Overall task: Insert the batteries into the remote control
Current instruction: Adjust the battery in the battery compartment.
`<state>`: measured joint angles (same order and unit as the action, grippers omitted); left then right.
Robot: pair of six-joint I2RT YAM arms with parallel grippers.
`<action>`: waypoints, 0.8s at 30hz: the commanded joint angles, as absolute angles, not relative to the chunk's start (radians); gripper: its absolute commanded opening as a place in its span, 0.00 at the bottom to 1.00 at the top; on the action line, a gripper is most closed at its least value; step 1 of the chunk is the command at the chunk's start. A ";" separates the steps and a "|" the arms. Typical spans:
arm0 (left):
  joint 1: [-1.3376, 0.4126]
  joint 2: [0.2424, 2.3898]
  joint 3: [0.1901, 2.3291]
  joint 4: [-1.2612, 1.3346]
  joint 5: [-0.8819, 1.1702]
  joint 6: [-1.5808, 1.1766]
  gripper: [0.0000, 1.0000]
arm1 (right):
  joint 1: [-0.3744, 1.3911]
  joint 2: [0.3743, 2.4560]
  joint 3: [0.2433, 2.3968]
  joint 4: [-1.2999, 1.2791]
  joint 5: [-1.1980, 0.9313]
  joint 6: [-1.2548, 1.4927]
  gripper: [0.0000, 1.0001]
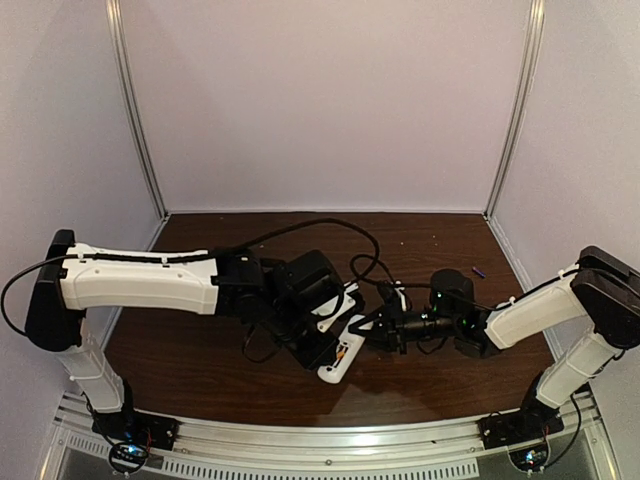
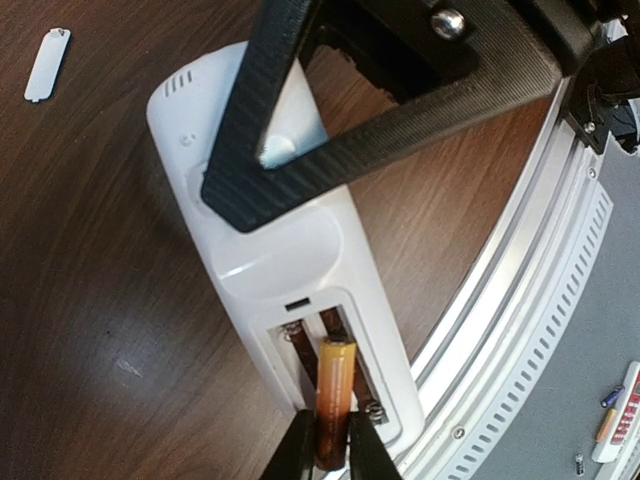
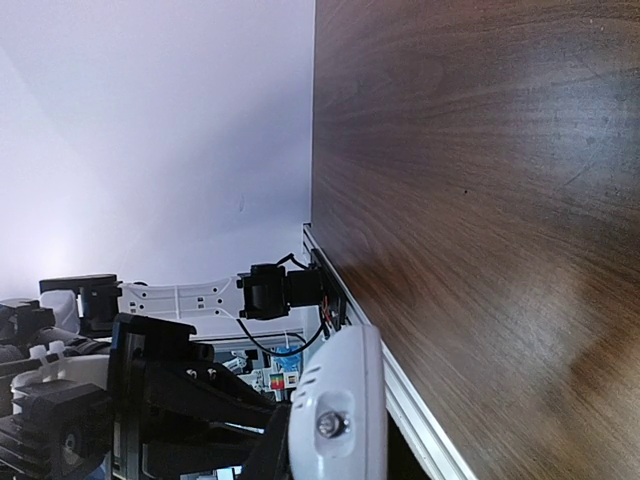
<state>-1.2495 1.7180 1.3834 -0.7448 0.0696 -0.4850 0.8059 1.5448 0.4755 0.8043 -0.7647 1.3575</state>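
above the counter (image 2: 100, 300), the remote control (image 2: 290, 250) is held back-up with its bay uncovered, the loose cover (image 2: 47, 64) well apart from it. the right gripper (image 1: 378, 328) is clamped across the end away from the bay, steadying it. the left gripper (image 2: 333, 455) is pinched onto one battery (image 2: 336, 385), which sits tilted over the bay, seemingly not yet seated. no second battery is clearly visible, so the loading looks barely begun

Overhead wide; 2 wrist close-ups share remote (image 2: 290, 270).
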 commanded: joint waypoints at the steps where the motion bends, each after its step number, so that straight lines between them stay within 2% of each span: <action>1: -1.256 1.745 1.425 -0.776 0.081 -0.489 0.13 | 0.793 1.543 0.466 0.860 -0.744 1.359 0.00; 15: -1.267 1.835 1.536 -0.873 0.081 -0.667 0.02 | 0.787 1.551 0.455 0.887 -0.702 1.378 0.00; 24: -1.266 1.848 1.545 -0.906 0.058 -0.777 0.00 | 0.787 1.536 0.440 0.873 -0.665 1.380 0.00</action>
<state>-1.2533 1.8259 1.5311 -0.8742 0.0635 -0.7078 0.7921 1.5520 0.4534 0.8253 -0.7124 1.3685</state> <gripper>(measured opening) 0.100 0.215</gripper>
